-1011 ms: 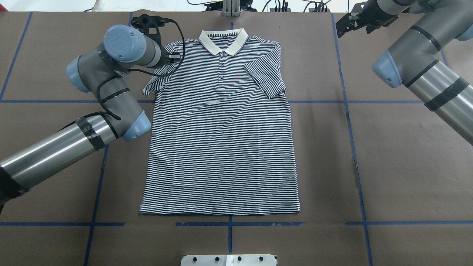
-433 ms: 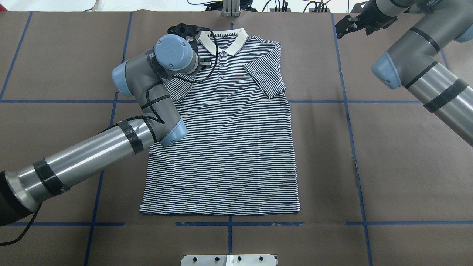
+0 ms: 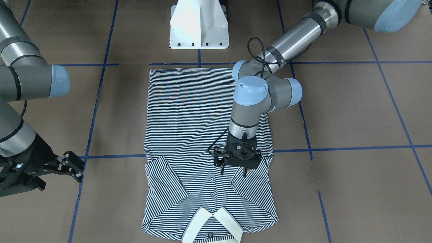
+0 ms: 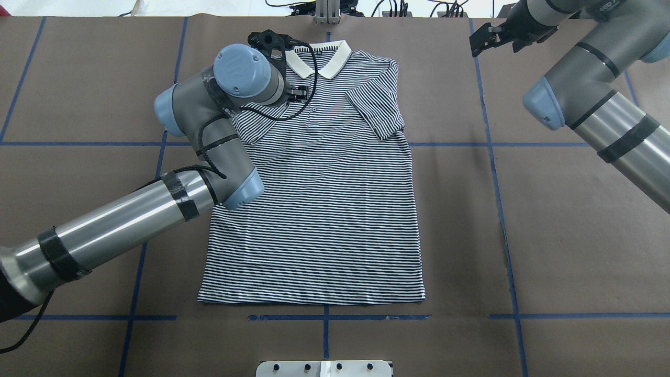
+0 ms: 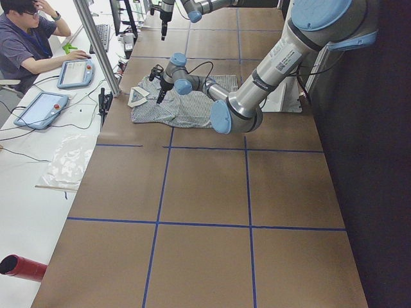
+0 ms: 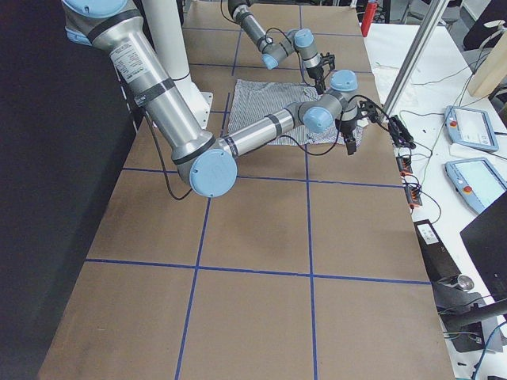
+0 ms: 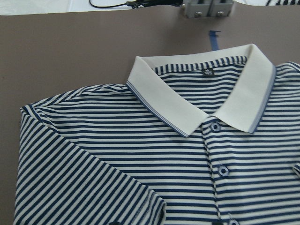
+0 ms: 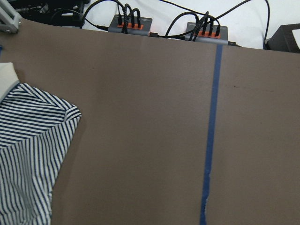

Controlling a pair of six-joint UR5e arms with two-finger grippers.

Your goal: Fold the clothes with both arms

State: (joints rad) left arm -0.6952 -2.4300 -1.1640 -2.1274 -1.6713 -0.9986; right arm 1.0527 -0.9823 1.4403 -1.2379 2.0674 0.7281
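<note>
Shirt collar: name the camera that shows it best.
Left wrist-mounted: the collar is large and sharp, with both flaps, label and top buttons clear. Overhead has the left arm hiding part of one flap. Front-facing has it at the bottom edge. Side views show it tiny. Right wrist catches at most a sliver.

The setting is a robotics laboratory. The work table point(image 4: 576, 235) is covered in brown paper and divided into cells by blue tape lines point(image 4: 496, 183). In the front-facing view a white pedestal base point(image 3: 199, 25) stands at the table's 12 o'clock edge. The left arm point(image 4: 120, 220) and right arm point(image 4: 617, 131), both jointed, reach over the table. At 10 o'clock in the exterior left view, a white bench point(image 5: 26, 218) holds two teach pendants point(image 5: 76, 72) and a keyboard point(image 5: 103, 35), with a person point(image 5: 26, 48) seated there. An aluminium profile post point(image 5: 96, 45) rises at the table edge. Cabled hubs point(image 8: 129, 23) line the right wrist view's 12 o'clock edge.
</note>
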